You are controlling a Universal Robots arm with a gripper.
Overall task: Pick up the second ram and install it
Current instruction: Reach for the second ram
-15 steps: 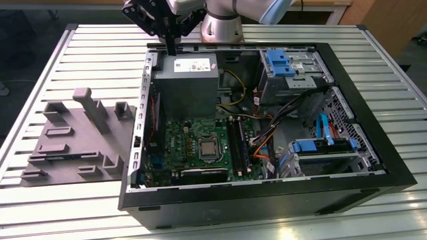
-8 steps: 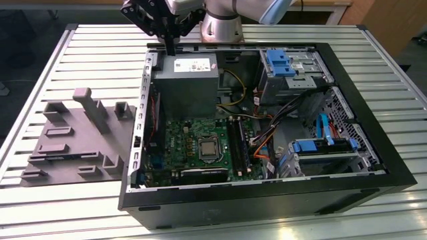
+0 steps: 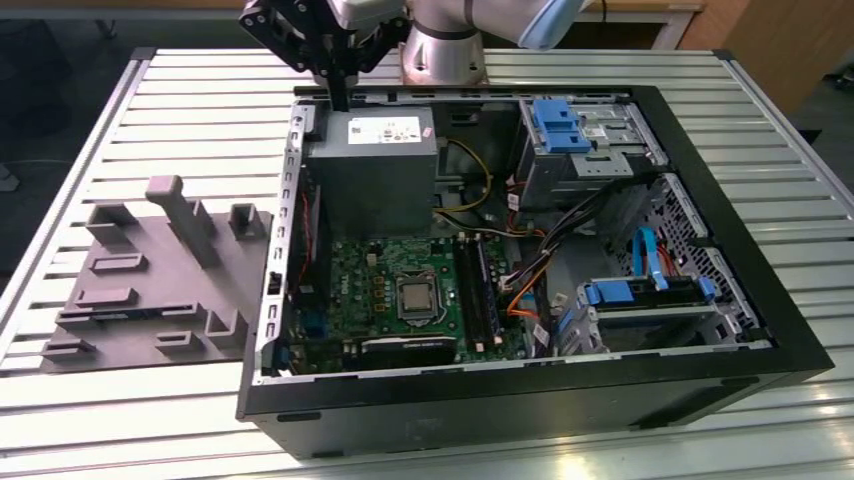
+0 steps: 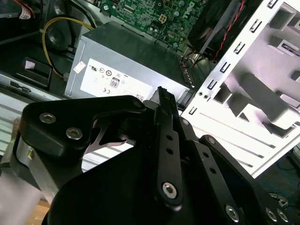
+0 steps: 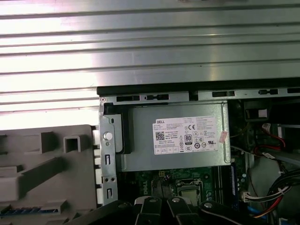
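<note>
My gripper (image 3: 342,98) hangs over the back wall of the open computer case (image 3: 694,170), just above the grey power supply (image 3: 376,150). In the second wrist view its black fingers (image 4: 161,96) meet in a narrow tip with nothing between them. A thin dark strip with a row of small bluish blocks, which looks like the second ram (image 5: 26,209), lies in the grey fixture (image 5: 47,154) beside the case, well away from the gripper. The green motherboard (image 3: 387,290) lies in the case with long black slots (image 3: 477,290) along one side.
The grey fixture (image 3: 147,290) with tall uprights stands on the slatted metal table (image 3: 174,110) at the exterior view's left of the case. Inside the case are blue drive brackets (image 3: 561,125), loose orange, yellow and blue cables (image 3: 527,290) and a processor socket (image 3: 416,296).
</note>
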